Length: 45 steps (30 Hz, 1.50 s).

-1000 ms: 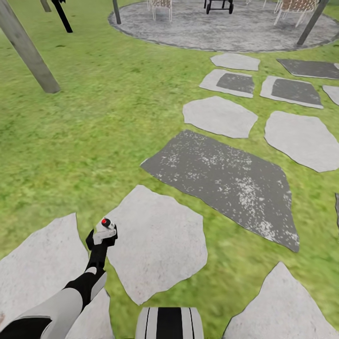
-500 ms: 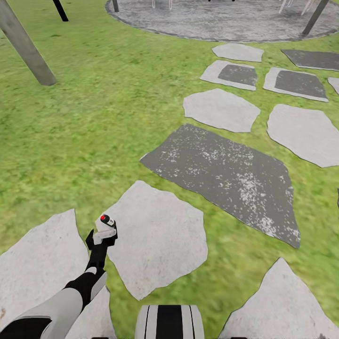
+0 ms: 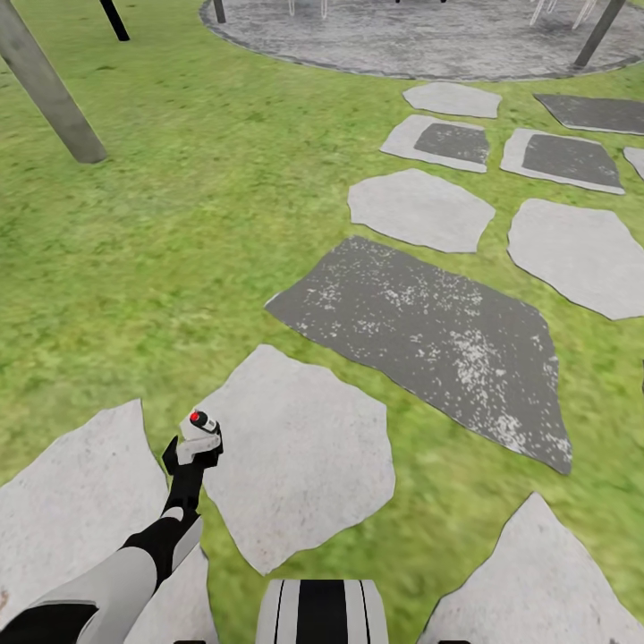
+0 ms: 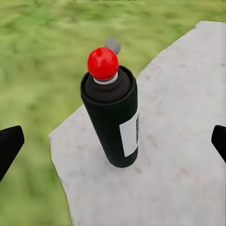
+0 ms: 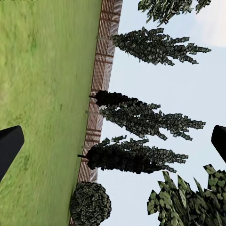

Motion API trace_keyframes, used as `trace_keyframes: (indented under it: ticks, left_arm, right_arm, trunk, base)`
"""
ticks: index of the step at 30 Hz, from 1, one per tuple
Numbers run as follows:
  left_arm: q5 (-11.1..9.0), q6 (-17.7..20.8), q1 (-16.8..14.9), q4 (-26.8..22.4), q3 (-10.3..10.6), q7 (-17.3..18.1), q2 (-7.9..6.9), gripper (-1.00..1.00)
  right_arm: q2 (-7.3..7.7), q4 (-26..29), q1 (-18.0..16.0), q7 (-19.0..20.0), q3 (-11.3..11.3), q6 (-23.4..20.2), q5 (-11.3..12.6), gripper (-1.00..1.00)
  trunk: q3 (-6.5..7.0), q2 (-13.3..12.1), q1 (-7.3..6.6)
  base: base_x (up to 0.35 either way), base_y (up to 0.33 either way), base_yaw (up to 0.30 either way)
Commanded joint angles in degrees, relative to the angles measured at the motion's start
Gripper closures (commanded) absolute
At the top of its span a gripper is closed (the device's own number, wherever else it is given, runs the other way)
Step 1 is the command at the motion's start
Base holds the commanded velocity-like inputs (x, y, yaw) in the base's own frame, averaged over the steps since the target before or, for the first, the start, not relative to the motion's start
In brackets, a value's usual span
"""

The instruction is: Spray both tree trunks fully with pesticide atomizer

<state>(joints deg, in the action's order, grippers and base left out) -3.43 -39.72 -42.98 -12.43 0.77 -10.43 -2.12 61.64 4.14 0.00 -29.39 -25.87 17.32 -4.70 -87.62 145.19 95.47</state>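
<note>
Nothing has shifted lately; our left gripper (image 3: 193, 447) is open around the light, rigid pesticide atomizer (image 4: 112, 117), which stands unheld on the stepping stone (image 3: 304, 456).

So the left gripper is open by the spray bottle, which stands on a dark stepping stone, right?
Not quite: the stone is wrong. The head view shows the left gripper open by the spray bottle, which stands on a pale grey stepping stone; the dark stepping stone lies farther ahead, to the right.
</note>
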Motion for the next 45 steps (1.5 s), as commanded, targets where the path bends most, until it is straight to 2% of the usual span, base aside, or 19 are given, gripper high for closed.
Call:
trace_keyframes:
  ticks: [1, 45]
  left_arm:
    - [-0.35, -0.18, -0.04, 0.04, 0.11, 0.07, -0.02, -1.00]
    - [-0.35, -0.18, -0.03, 0.13, 0.14, 0.07, -0.03, -1.00]
  right_arm:
    - [-0.01, 0.00, 0.00, -0.06, -0.48, 0.17, -0.49, -1.00]
    - [0.32, -1.85, 0.00, -0.23, -0.41, 0.32, -0.49, -1.00]
  trunk:
    - [-0.03, 0.01, 0.00]
    - [-0.03, 0.01, 0.00]
  base:
    - [0.023, 0.000, 0.000]
    - [0.039, 0.020, 0.000]
